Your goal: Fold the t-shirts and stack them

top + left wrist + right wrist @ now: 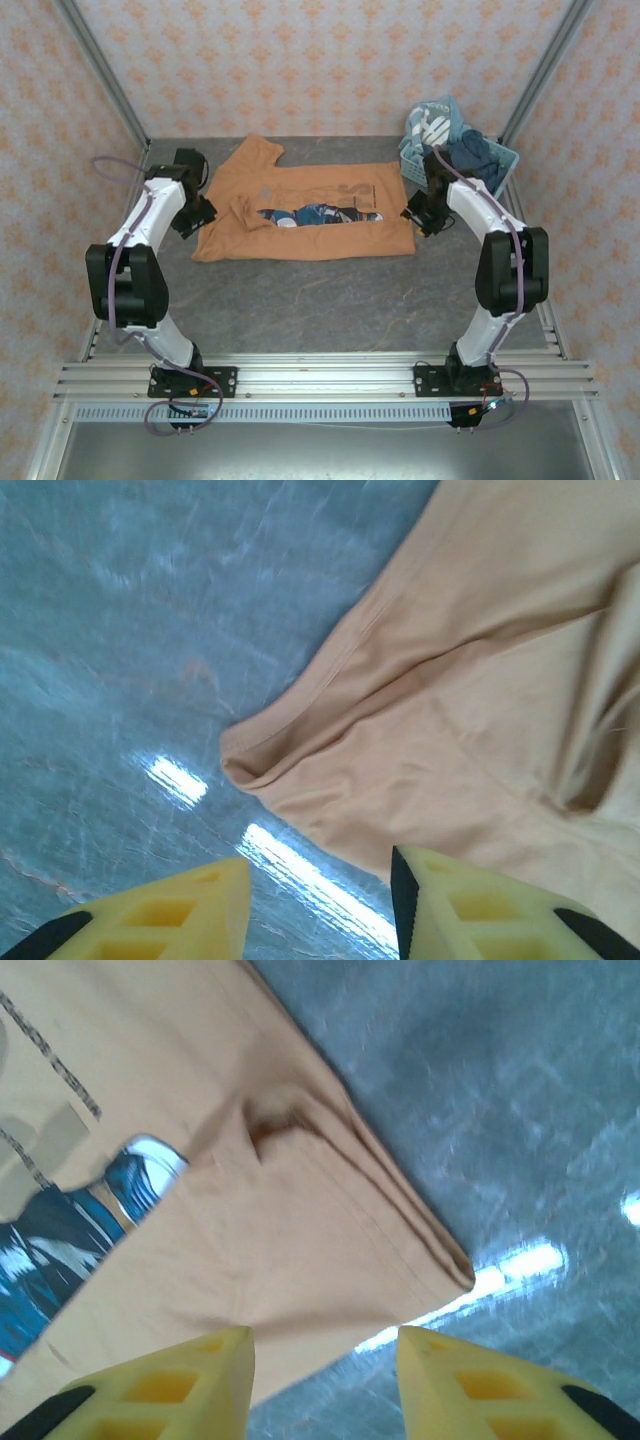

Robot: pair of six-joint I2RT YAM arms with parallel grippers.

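Orange-brown cotton t-shirt [300,240] flat mid-tabletop [320,300], one lengthwise fold in, blue-white print showing. Left pincer [320,885] at its 9 o'clock corner, right pincer [325,1360] at 3 o'clock, both spread, empty. Remaining: further folds, stacking, garments in light blue plastic lattice basket [410,165].

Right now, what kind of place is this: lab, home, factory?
Probably a lab robot cell, dressed home-like: aluminium frame rails, patterned wallpaper panels, a grey table with an orange t-shirt and a blue laundry basket.
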